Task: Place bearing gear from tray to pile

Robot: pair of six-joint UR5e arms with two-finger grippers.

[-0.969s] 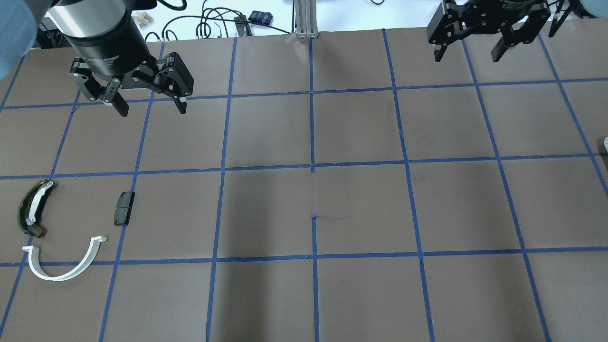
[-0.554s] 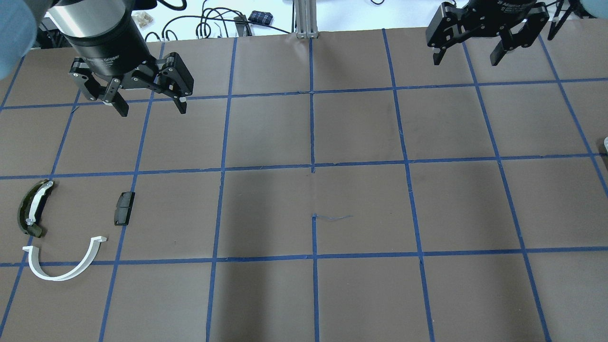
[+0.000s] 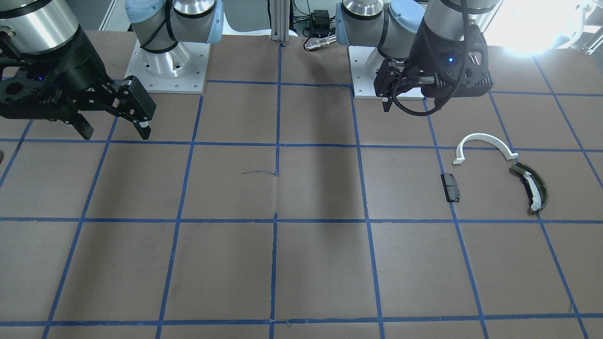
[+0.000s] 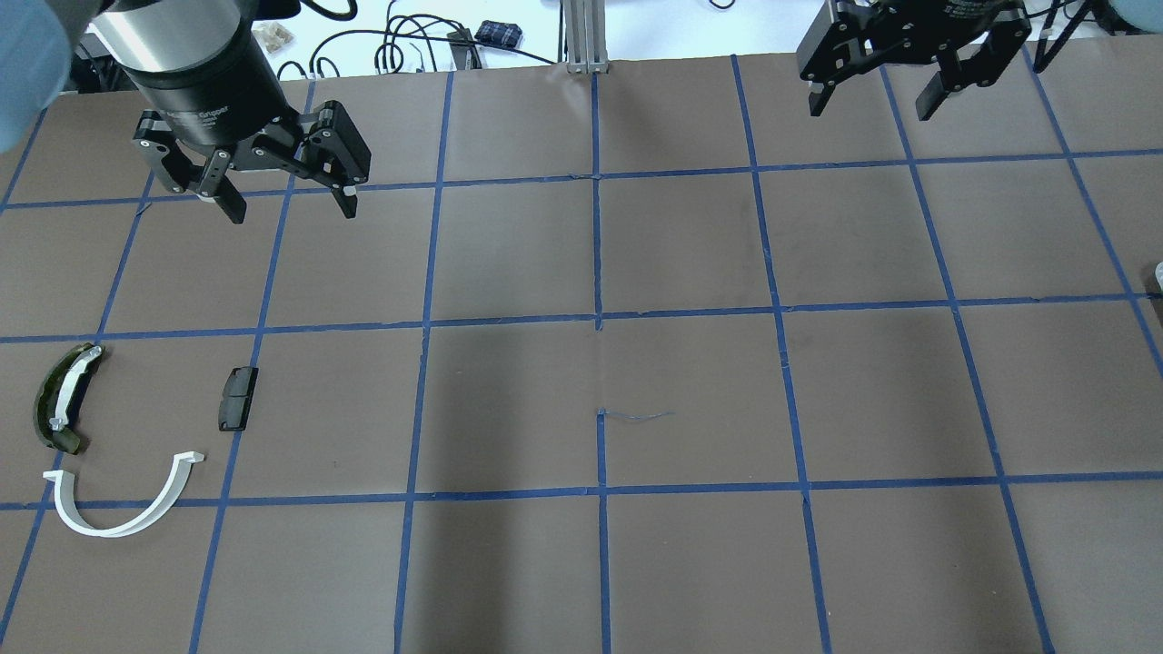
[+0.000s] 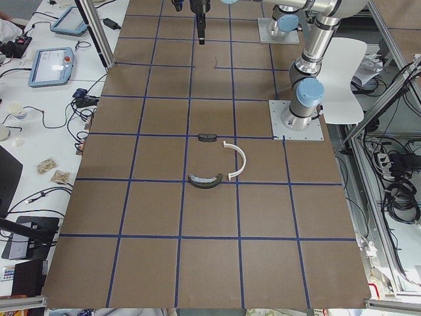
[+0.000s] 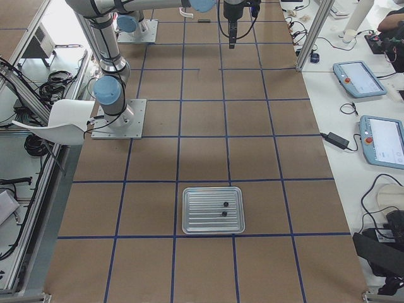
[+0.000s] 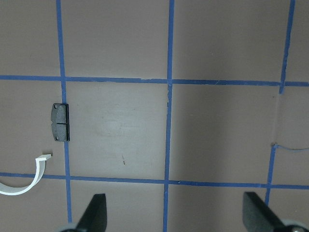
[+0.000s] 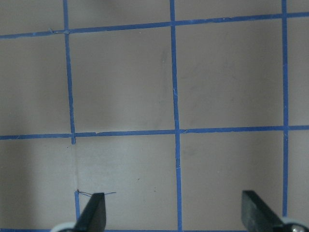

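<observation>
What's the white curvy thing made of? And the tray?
The white half-ring looks like plastic: evenly white, matte and thin. The tray is probably metal: silvery grey, ribbed, with a slight shine.

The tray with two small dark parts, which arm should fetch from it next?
Right. The tray sits at the table's right end, on that arm's side, and the right gripper is open and empty. The left gripper hangs at the pile's end.

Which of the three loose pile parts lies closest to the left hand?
The small black rectangular block, the flat dark one. The olive curved piece and the white half-ring arc both lie farther from the left hand.
</observation>
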